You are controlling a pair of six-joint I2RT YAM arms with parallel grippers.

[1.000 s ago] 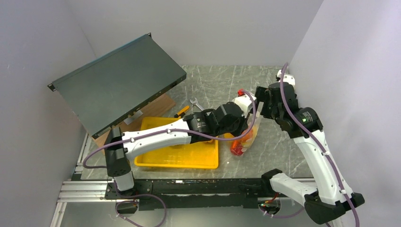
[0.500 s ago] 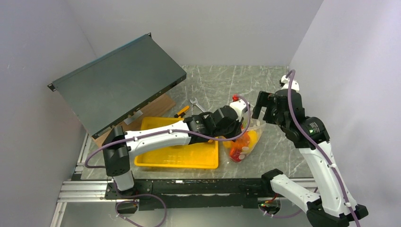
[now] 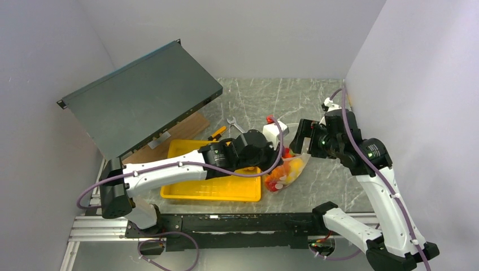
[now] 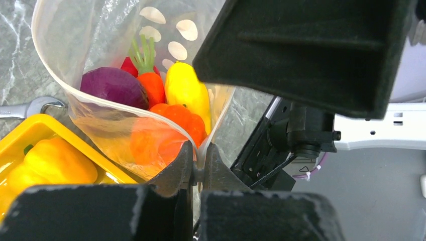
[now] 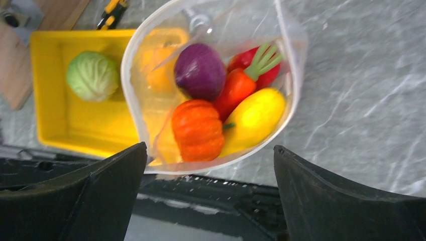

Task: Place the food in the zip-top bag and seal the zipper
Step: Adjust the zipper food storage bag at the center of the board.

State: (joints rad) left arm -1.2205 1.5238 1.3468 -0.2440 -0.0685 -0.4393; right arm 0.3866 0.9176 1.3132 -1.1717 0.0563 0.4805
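Note:
The zip-top bag (image 3: 286, 171) hangs open-mouthed at the yellow tray's right corner. Its white zipper (image 5: 131, 103) rims the mouth. Inside lie a purple onion (image 5: 200, 70), a carrot (image 5: 235, 88), a red pepper (image 5: 263, 73), a yellow mango (image 5: 253, 118) and an orange pumpkin (image 5: 197, 128). My left gripper (image 4: 199, 161) is shut on the bag's mouth edge, and it also shows in the top view (image 3: 279, 148). My right gripper (image 5: 209, 147) is wide open just above the mouth, touching nothing. A green cabbage (image 5: 93, 75) and a yellow pepper (image 4: 50, 163) lie in the tray.
The yellow tray (image 3: 214, 190) sits at the near middle. A silver wrench (image 3: 234, 124) and a yellow-handled tool (image 3: 217, 133) lie behind it. A dark metal panel (image 3: 141, 101) leans on a wood block (image 3: 182, 129) at the left. The right wall is close.
My left gripper has drawn the bag left and nearer, toward the tray's corner. My right gripper has moved from the far side down to just above the bag's mouth.

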